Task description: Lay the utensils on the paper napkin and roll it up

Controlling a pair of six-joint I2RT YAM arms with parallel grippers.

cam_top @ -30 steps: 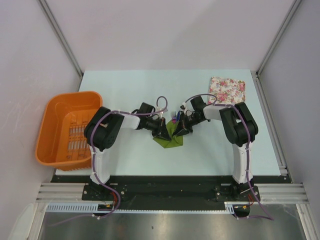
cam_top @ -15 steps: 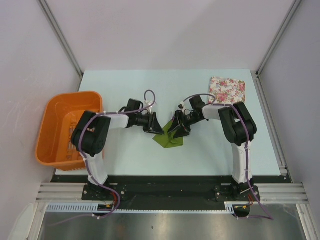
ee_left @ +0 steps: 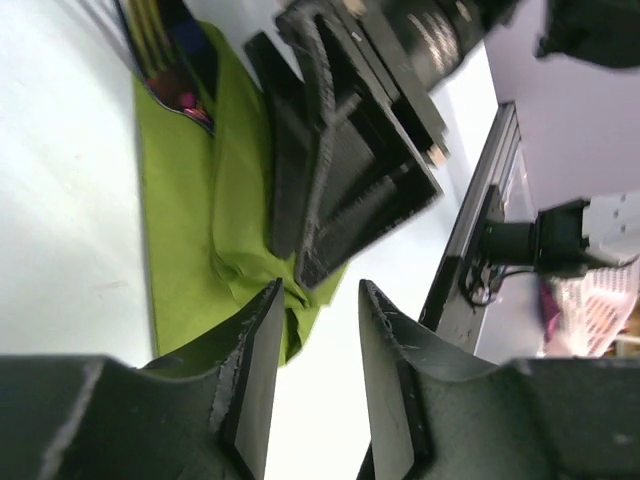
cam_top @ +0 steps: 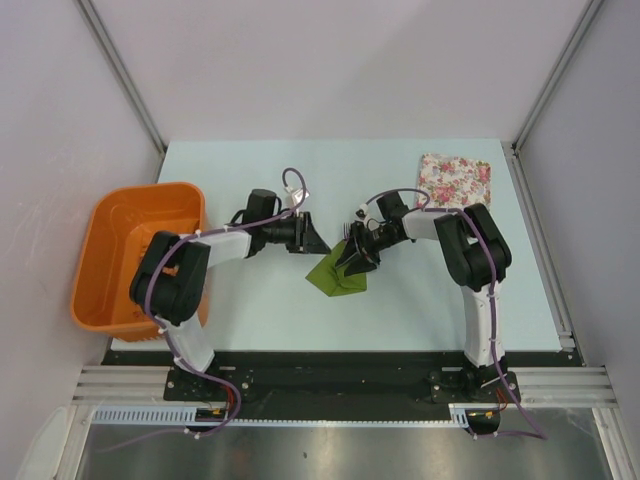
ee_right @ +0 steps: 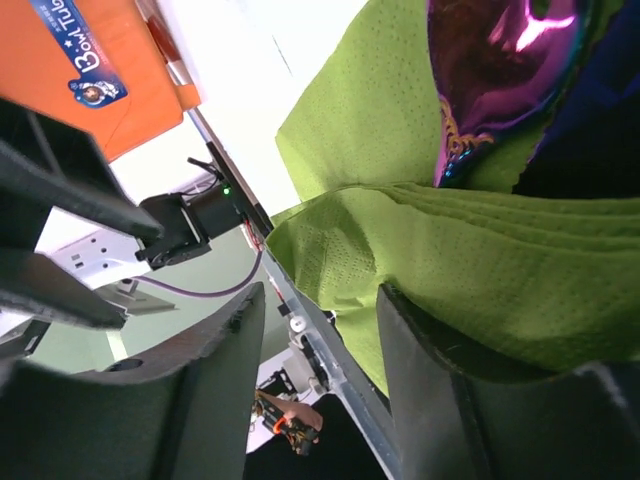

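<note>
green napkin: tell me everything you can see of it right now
The napkin is thin lime-green paper with a fine dotted emboss, lying on the pale table between the two arms. It is folded over itself into stacked layers, with one corner crumpled. Shiny purple-blue utensils lie partly under the fold and stick out at its far end. The open right gripper hangs over its far right part; contact is unclear. The left gripper is open and apart, to its left.
</note>
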